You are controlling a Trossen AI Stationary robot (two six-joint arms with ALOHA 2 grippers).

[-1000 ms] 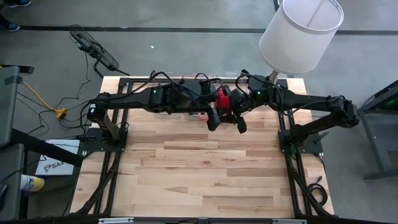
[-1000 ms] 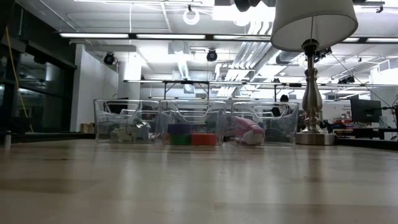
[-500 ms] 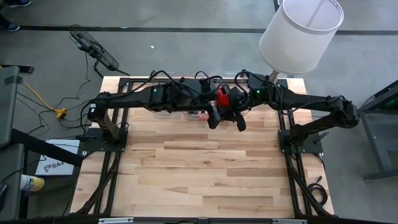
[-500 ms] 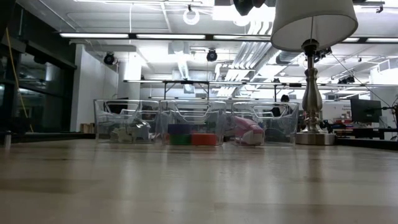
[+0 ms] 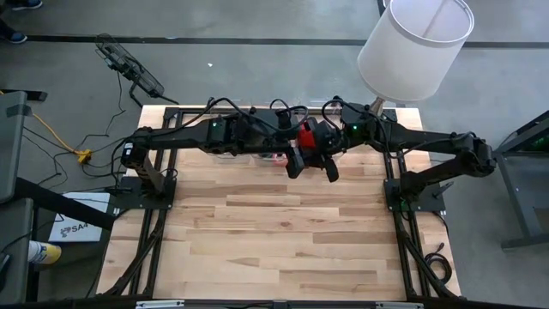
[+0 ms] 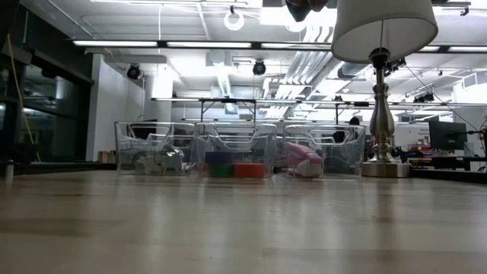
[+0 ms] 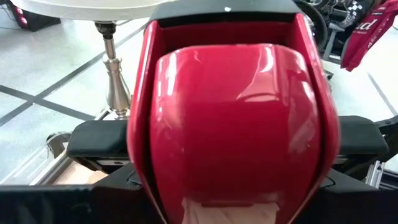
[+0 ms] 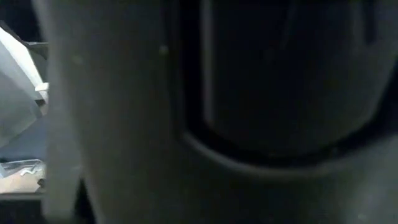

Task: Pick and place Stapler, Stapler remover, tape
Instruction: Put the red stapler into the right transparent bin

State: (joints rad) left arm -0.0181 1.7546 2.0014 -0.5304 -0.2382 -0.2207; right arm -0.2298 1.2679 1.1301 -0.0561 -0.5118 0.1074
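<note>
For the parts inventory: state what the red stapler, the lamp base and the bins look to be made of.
Red stapler: glossy moulded plastic, likely; smooth shell with bright reflections.
Lamp base: silvery polished metal, by its shine and turned shape.
Bins: clear plastic, probably; contents show through the walls.

bright ceiling strip lights (image 6: pixel 190 43); right wrist view dark, blurred.

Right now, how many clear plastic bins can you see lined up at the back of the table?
3, side by side in the low view: the left bin, the middle bin holding coloured tape, and the right bin holding something pink, next to the lamp. Nothing suggests more hidden.
</note>
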